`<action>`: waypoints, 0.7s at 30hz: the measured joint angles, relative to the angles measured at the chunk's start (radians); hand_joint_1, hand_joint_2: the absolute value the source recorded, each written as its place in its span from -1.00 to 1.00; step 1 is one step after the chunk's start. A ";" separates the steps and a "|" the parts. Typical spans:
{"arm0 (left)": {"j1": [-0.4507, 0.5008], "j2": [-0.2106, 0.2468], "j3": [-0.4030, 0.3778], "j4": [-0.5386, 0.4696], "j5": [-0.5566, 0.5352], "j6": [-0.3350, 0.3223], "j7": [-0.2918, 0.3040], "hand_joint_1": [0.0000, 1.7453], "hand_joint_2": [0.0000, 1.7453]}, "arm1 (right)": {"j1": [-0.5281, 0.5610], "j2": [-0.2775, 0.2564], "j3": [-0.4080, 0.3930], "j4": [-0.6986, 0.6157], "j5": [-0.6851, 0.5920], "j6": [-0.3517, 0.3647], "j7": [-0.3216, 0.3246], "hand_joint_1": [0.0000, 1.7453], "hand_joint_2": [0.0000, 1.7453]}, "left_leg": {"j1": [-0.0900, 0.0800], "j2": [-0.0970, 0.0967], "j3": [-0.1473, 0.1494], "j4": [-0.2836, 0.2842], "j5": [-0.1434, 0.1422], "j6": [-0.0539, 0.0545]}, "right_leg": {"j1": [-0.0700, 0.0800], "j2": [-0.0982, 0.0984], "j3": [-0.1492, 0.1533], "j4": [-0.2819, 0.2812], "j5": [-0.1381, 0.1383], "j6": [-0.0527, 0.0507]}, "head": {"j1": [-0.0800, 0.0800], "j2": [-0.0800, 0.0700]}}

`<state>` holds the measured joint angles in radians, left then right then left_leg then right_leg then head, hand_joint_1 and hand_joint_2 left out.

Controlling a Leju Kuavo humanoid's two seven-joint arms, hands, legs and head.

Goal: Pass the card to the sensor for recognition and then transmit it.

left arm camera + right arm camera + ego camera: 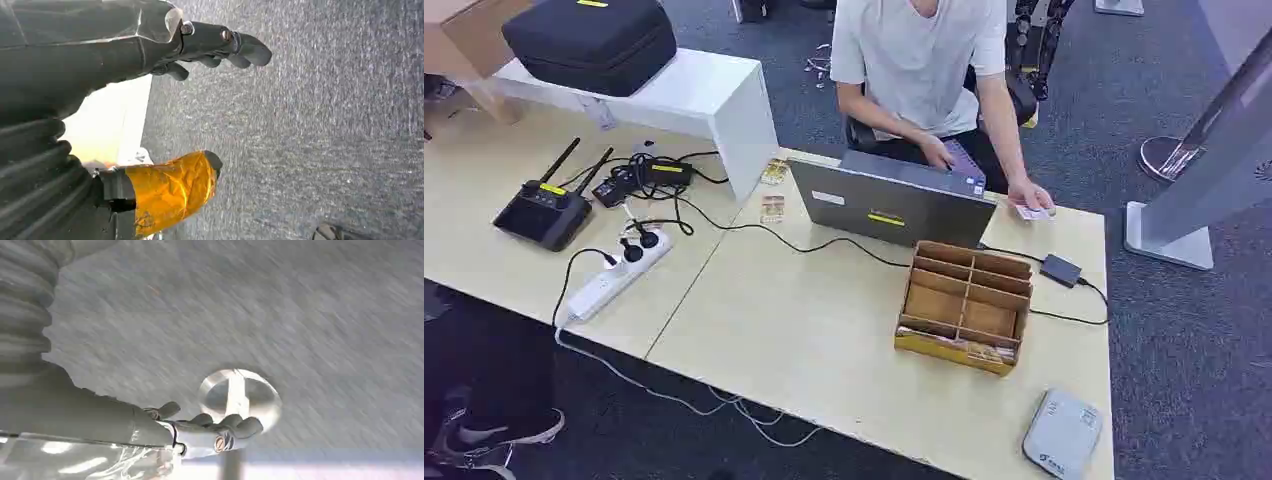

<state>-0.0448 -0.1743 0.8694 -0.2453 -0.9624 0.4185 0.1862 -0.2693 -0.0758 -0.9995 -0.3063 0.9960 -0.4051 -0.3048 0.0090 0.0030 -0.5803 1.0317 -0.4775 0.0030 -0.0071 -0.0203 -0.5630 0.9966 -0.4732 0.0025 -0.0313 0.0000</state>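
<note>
While a person's hand (1030, 196) covers the card (1034, 212), its face stays unreadable

A pale wood table (824, 330) carried a tan wooden organizer (965, 305), grey laptop (889, 205) with yellow sticker, white power strip (614, 280); the left hand (165, 125) wore yellow-wrapped thumb over grey speckled carpet (325, 125).

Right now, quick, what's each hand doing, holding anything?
Left hand: open, fingers apart, holding nothing, hanging over the carpet.
Right hand: nothing seen in it; fingers partly curled, so open or closed cannot be told.
</note>
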 joint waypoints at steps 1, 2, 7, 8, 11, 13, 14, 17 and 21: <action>0.000 0.001 0.000 0.000 -0.007 -0.002 0.000 -1.00 1.00 | -0.021 -0.024 0.000 -0.006 0.000 0.009 0.003 -1.00 1.00 | 0.000 0.000 0.000 0.000 0.000 0.000 | 0.000 0.000 0.000 0.000 0.000 0.000 | 0.000 0.000; 0.000 0.004 0.000 0.000 -0.013 -0.003 0.000 -1.00 1.00 | -0.043 -0.048 0.001 -0.010 -0.002 0.017 0.008 -1.00 1.00 | 0.000 -0.001 0.000 0.000 0.000 0.000 | 0.000 0.000 0.000 0.000 0.000 0.000 | 0.001 0.000; -0.004 0.012 0.011 0.006 -0.052 -0.024 -0.005 -1.00 1.00 | -0.169 -0.172 0.026 -0.030 -0.010 0.054 0.017 -1.00 1.00 | -0.002 -0.001 -0.001 0.000 0.002 0.003 | -0.002 0.000 -0.001 0.001 0.001 0.001 | -0.010 0.000; -0.005 0.014 0.013 0.007 -0.057 -0.029 -0.006 -1.00 1.00 | -0.198 -0.200 0.033 -0.037 -0.010 0.057 0.018 -1.00 1.00 | -0.002 0.000 -0.001 0.000 0.002 0.003 | -0.002 0.000 0.000 0.001 0.001 0.001 | -0.012 0.000; -0.007 0.016 0.015 0.008 -0.075 -0.040 -0.011 -1.00 1.00 | -0.284 -0.255 0.074 -0.051 -0.008 0.074 0.026 -1.00 1.00 | -0.003 0.000 -0.001 0.000 0.002 0.003 | -0.002 0.001 -0.001 0.001 0.001 0.001 | -0.015 0.000; -0.010 0.018 0.015 0.008 -0.086 -0.045 -0.018 -1.00 1.00 | -0.338 -0.279 0.109 -0.061 -0.001 0.083 0.031 -1.00 1.00 | -0.003 0.000 -0.001 0.001 0.002 0.003 | -0.003 0.001 -0.001 0.001 0.001 0.001 | -0.014 0.000; -0.010 0.018 0.015 0.009 -0.090 -0.047 -0.018 -1.00 1.00 | -0.361 -0.295 0.126 -0.066 0.002 0.087 0.038 -1.00 1.00 | -0.003 0.000 -0.001 0.001 0.002 0.003 | -0.003 0.001 -0.001 0.001 0.001 0.001 | -0.015 0.000; -0.011 0.018 0.016 0.013 -0.102 -0.054 -0.021 -1.00 1.00 | -0.413 -0.320 0.166 -0.077 0.006 0.092 0.048 -1.00 1.00 | -0.002 -0.001 -0.001 0.001 0.002 0.003 | -0.002 0.000 -0.001 0.001 0.001 0.001 | -0.015 0.000; -0.011 0.019 0.016 0.017 -0.106 -0.056 -0.021 -1.00 1.00 | -0.433 -0.333 0.193 -0.085 0.004 0.093 0.048 -1.00 1.00 | -0.002 -0.001 -0.001 0.001 0.002 0.003 | -0.002 0.000 -0.001 0.001 0.001 0.001 | -0.015 0.000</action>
<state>-0.0556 -0.1553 0.8850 -0.2285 -1.0681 0.3624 0.1652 -0.7023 -0.4093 -0.8060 -0.3914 1.0002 -0.3121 -0.2567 0.0067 0.0024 -0.5815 1.0323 -0.4752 0.0064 -0.0096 -0.0199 -0.5643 0.9978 -0.4718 0.0038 -0.0465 0.0004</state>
